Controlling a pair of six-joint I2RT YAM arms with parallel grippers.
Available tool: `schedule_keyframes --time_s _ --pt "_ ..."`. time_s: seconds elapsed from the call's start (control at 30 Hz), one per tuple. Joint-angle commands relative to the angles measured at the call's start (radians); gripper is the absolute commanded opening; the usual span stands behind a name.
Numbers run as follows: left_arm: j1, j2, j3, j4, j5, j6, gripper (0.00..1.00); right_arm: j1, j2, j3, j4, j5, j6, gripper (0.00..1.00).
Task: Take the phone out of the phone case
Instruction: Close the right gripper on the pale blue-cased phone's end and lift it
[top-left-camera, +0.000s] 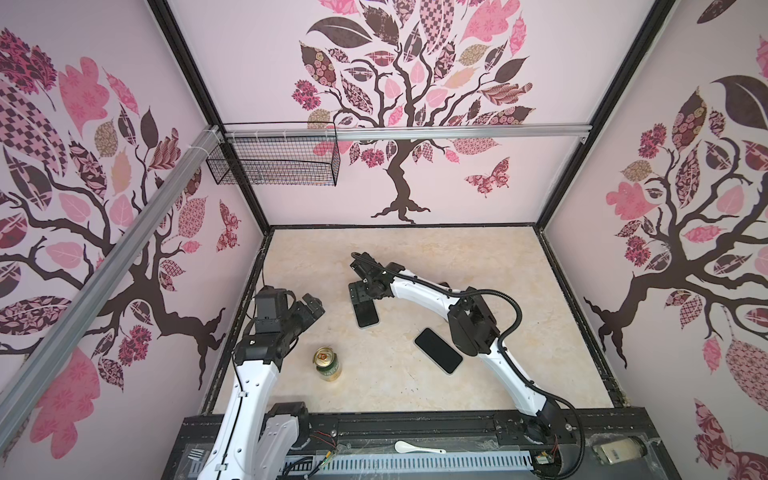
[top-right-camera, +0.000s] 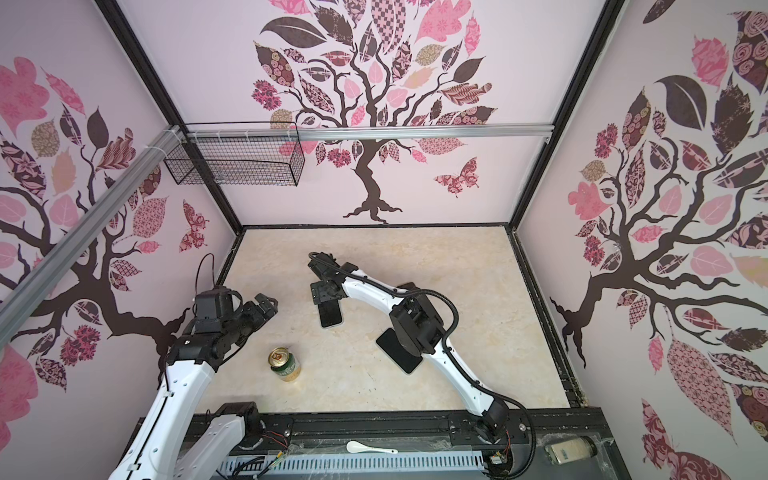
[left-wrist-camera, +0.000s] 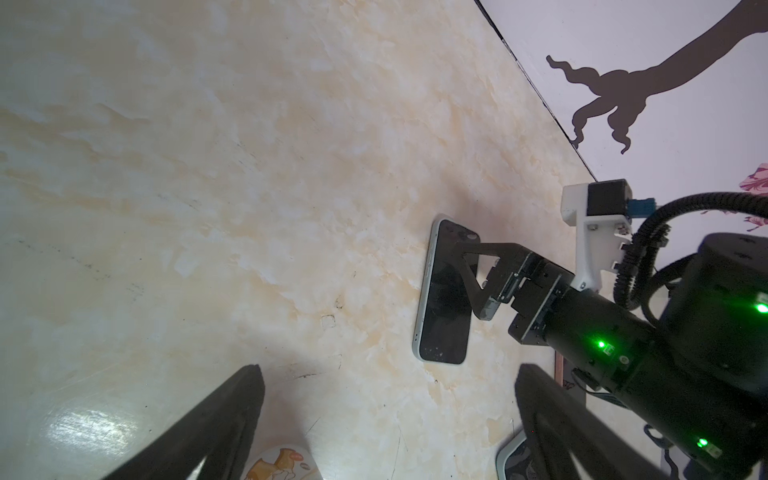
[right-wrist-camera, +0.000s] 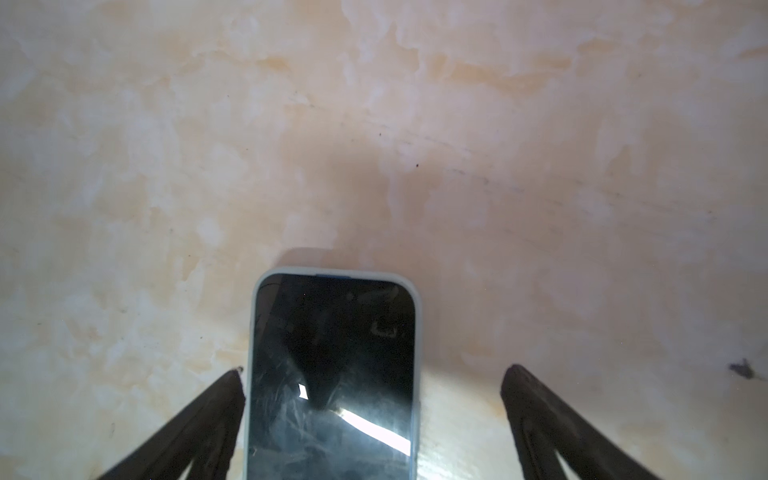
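Flanking cased phone (right-wrist-camera: 332, 365): right fingers (right-wrist-camera: 208, 411) apart | left fingers (left-wrist-camera: 224, 407) apart | spoon (top-left-camera: 417, 448) shows only in top views

The phone (right-wrist-camera: 332, 353) is black, its phone case (right-wrist-camera: 418, 353) pale grey, the table (top-left-camera: 478, 266) cream marble-patterned, the can (top-left-camera: 328, 368) green-gold.

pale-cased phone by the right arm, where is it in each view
Top view: pale-cased phone just below centre, under the right tool.
Top view: same spot.
Left wrist: phone lying beneath the right tool.
Right wrist: phone between the open tool's fingers.
Shared landmark: the right tool.
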Motion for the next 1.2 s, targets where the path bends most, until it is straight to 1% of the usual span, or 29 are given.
schedule_keyframes --time_s 0.0,0.17,0.23,0.47,0.93,1.17 --pt "0.005 -0.017 0.009 -0.02 -0.019 0.018 0.98 0.023 0.074 0.094 -0.076 0.031 -0.034 0.99" --pt "0.005 -0.024 0.009 -0.033 -0.023 0.022 0.98 0.042 0.15 0.236 -0.133 0.047 -0.051 1.0" --pt "0.005 -0.031 0.005 -0.033 -0.025 0.02 0.98 0.047 0.168 0.26 -0.141 0.05 -0.051 0.99" --pt "0.005 -0.035 0.004 -0.042 -0.024 0.021 0.98 0.051 0.185 0.265 -0.16 0.119 -0.049 1.0" --pt "0.005 -0.027 0.006 -0.053 -0.032 0.023 0.98 0.054 0.222 0.276 -0.192 0.113 -0.047 0.99" --pt "0.005 0.004 0.029 -0.07 -0.08 0.031 0.98 0.054 0.238 0.283 -0.231 0.112 -0.033 0.92"
